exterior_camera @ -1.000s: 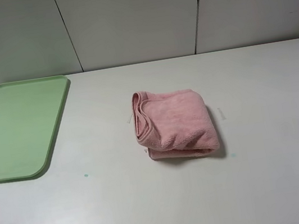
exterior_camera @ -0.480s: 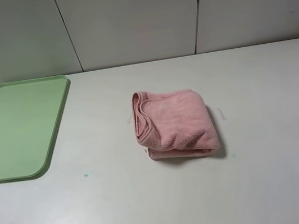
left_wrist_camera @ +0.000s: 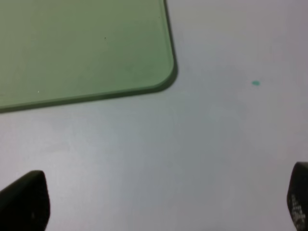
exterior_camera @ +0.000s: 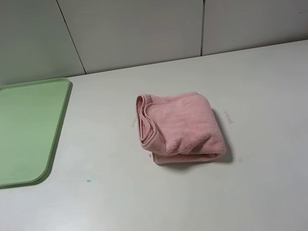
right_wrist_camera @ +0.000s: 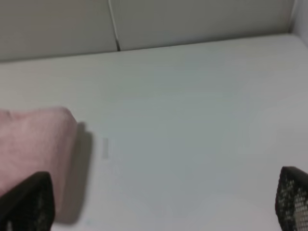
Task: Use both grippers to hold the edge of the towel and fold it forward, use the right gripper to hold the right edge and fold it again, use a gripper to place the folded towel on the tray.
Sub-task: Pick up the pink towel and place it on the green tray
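A pink towel [exterior_camera: 180, 126] lies folded in a thick bundle at the middle of the white table [exterior_camera: 279, 166]. Its right side also shows in the right wrist view [right_wrist_camera: 33, 144]. A light green tray [exterior_camera: 13, 132] sits at the back left, and its near corner shows in the left wrist view [left_wrist_camera: 86, 48]. Neither arm shows in the exterior high view. My left gripper [left_wrist_camera: 159, 204] is open and empty over bare table near the tray's corner. My right gripper [right_wrist_camera: 163, 204] is open and empty to the right of the towel.
Grey wall panels [exterior_camera: 138, 18] stand behind the table. A small green speck [exterior_camera: 88, 181] marks the table between tray and towel, and it also shows in the left wrist view [left_wrist_camera: 255, 83]. A faint mark [exterior_camera: 229, 117] lies right of the towel.
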Robot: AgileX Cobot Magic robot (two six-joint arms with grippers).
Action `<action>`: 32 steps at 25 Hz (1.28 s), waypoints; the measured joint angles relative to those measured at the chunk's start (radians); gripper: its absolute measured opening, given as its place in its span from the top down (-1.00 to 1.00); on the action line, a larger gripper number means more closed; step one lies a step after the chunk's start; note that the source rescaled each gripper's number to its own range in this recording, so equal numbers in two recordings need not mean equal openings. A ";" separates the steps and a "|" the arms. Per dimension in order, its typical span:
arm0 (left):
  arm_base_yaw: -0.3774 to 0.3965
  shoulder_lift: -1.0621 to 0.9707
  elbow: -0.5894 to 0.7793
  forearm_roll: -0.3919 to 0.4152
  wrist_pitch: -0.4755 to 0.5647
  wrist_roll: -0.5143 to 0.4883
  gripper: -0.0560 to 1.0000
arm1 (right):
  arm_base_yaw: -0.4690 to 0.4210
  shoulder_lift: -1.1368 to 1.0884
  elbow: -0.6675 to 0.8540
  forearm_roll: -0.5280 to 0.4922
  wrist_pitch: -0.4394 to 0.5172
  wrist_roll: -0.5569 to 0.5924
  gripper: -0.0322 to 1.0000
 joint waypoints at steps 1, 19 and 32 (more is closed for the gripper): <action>0.000 0.000 0.000 0.000 0.000 0.000 -0.97 | 0.000 0.000 0.000 -0.004 0.000 0.016 -1.00; 0.000 0.000 0.000 0.000 0.000 0.000 -0.97 | 0.000 0.000 0.000 -0.008 -0.001 0.038 -1.00; 0.000 0.000 0.000 0.000 0.000 -0.001 -0.97 | 0.000 0.000 0.000 -0.008 -0.001 0.038 -1.00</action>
